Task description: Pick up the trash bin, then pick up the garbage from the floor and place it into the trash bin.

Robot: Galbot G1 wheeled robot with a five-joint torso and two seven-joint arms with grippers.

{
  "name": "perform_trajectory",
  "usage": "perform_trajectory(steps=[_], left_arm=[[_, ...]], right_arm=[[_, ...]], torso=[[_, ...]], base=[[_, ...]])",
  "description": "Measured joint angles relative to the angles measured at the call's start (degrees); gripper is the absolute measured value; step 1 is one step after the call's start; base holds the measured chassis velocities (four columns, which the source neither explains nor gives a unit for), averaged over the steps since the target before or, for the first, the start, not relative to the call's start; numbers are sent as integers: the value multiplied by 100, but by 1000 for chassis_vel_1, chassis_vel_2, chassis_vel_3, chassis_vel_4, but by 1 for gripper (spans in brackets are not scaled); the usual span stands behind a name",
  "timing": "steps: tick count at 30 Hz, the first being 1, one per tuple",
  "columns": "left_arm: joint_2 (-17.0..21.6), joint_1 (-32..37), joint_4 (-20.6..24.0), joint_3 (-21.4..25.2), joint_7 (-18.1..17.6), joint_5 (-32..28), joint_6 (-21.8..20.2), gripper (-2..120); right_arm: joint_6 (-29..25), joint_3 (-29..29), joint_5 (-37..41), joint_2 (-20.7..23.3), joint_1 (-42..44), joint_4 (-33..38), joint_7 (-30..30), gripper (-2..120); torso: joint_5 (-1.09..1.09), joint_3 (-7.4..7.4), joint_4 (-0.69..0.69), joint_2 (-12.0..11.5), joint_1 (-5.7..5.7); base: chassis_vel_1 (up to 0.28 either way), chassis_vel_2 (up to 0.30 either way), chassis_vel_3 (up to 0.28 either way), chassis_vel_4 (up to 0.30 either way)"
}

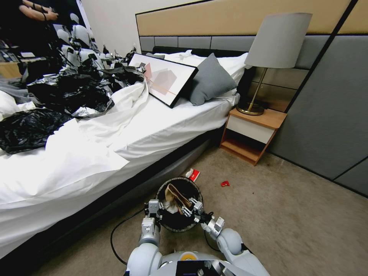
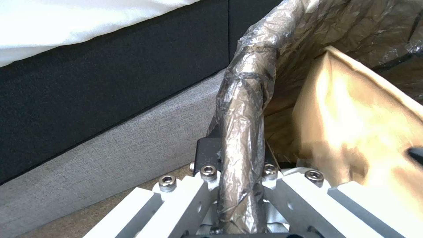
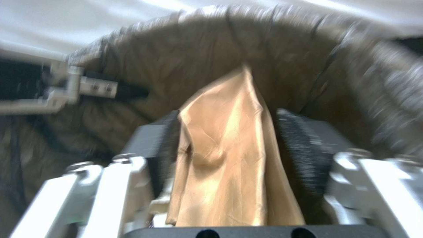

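Note:
The trash bin (image 1: 174, 224), round and lined with a dark bag, stands on the carpet beside the bed. My left gripper (image 1: 154, 210) is shut on its rim; in the left wrist view the bag-wrapped rim (image 2: 247, 99) runs between the fingers of that gripper (image 2: 240, 165). My right gripper (image 1: 191, 207) is over the bin's mouth, open around a tan paper bag (image 1: 174, 193). In the right wrist view the gripper (image 3: 224, 132) has a pad on either side of the paper bag (image 3: 224, 172). More garbage lies on the floor beyond the bin: a red-and-white packet (image 1: 194, 174) and a small red scrap (image 1: 225, 183).
The bed (image 1: 115, 145) runs along the left, its dark base (image 2: 110, 82) close to the bin. A wooden nightstand (image 1: 253, 134) with a lamp (image 1: 274, 50) stands behind. A black cable (image 1: 115, 230) loops on the carpet at left. Open carpet (image 1: 299, 222) lies to the right.

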State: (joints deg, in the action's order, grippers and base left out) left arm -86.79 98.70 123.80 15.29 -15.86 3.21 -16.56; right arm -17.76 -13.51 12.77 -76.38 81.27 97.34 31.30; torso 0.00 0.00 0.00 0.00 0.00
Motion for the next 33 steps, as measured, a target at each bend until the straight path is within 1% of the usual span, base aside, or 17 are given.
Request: perform_trajectory(steps=[2, 3, 5, 6, 7, 9, 10, 15, 20, 24, 26, 27, 29, 30, 31, 32, 33], left_arm=[[0, -4, 0, -1, 0, 0, -1, 1], [0, -4, 0, -1, 0, 0, -1, 1], [3, -6, 3, 0, -1, -1, -2, 1], [3, -6, 3, 0, -1, -1, -2, 1], [12, -9, 11, 17, -1, -3, -6, 1], [14, -13, 13, 24, -1, -5, -8, 1], [17, -25, 14, 39, -2, -9, -12, 1], [5, -38, 14, 37, -2, -15, -14, 1], [-2, -25, 39, 25, -3, -14, -14, 1], [1, 2, 72, 53, -2, -15, -13, 1], [5, -1, 78, 84, -3, -21, -11, 1], [5, -1, 78, 84, -3, -21, -11, 1], [8, -30, 63, 112, -3, -32, -9, 1], [8, -38, 55, 115, -3, -38, -8, 1], [5, -58, 33, 118, -3, -53, -7, 1], [5, -58, 33, 118, -3, -53, -7, 1], [4, -76, 15, 118, -3, -65, -7, 1]], right_arm=[[-6, -9, -1, -4, 34, 75, -19, 77], [-6, -9, -1, -4, 34, 75, -19, 77], [-33, 3, 1, -23, 150, 342, -128, 88], [-33, 3, 1, -23, 150, 342, -128, 88], [-62, 18, -10, -42, 259, 566, -197, 96], [-84, 22, -30, -48, 293, 639, -211, 97], [-144, 24, -90, -60, 379, 827, -261, 99], [-184, -18, -170, -63, 537, 1239, -345, 100], [-183, -84, -200, -59, 562, 1430, -399, 100], [-204, -216, -201, -93, 647, 1769, -629, 100], [-254, -337, -212, -138, 757, 2091, -911, 100], [-254, -337, -212, -138, 757, 2091, -911, 100], [-300, -581, -335, -240, 1020, 2579, -1461, 100], [-314, -627, -357, -265, 1085, 2661, -1557, 100], [-435, -749, -421, -367, 1300, 2863, -1867, 100], [-435, -749, -421, -367, 1300, 2863, -1867, 100], [-582, -823, -474, -480, 1481, 2966, -2098, 100]], torso=[[0, 0, 0, 0, 0], [0, 0, 0, 0, 0], [0, 0, 0, 0, 0], [0, 0, 0, 0, 0], [0, 0, 0, 0, 0], [0, 0, 0, 0, 0], [0, 0, 0, 0, 0], [-1, 0, 0, 0, 0], [0, 0, 0, 0, 0], [0, 0, 0, 0, 0], [1, 0, 1, 0, 0], [1, 0, 1, 0, 0], [0, 0, 0, 0, -1], [0, 0, 0, 0, -1], [-1, 0, 0, 0, -1], [-1, 0, 0, 0, -1], [0, 0, -1, 0, -1]], base=[[0, 0, 0, 0], [0, 0, 0, 0], [0, 0, 0, 0], [0, 0, 0, 0], [0, 0, 0, 0], [0, 0, 0, 0], [0, 0, 0, 0], [0, 0, 0, 0], [0, 0, 0, 0], [0, 0, 0, 0], [0, 0, 0, 0], [0, 0, 0, 0], [0, 0, 0, 0], [0, 0, 0, 0], [0, 0, 0, 0], [0, 0, 0, 0], [0, 0, 0, 0]])
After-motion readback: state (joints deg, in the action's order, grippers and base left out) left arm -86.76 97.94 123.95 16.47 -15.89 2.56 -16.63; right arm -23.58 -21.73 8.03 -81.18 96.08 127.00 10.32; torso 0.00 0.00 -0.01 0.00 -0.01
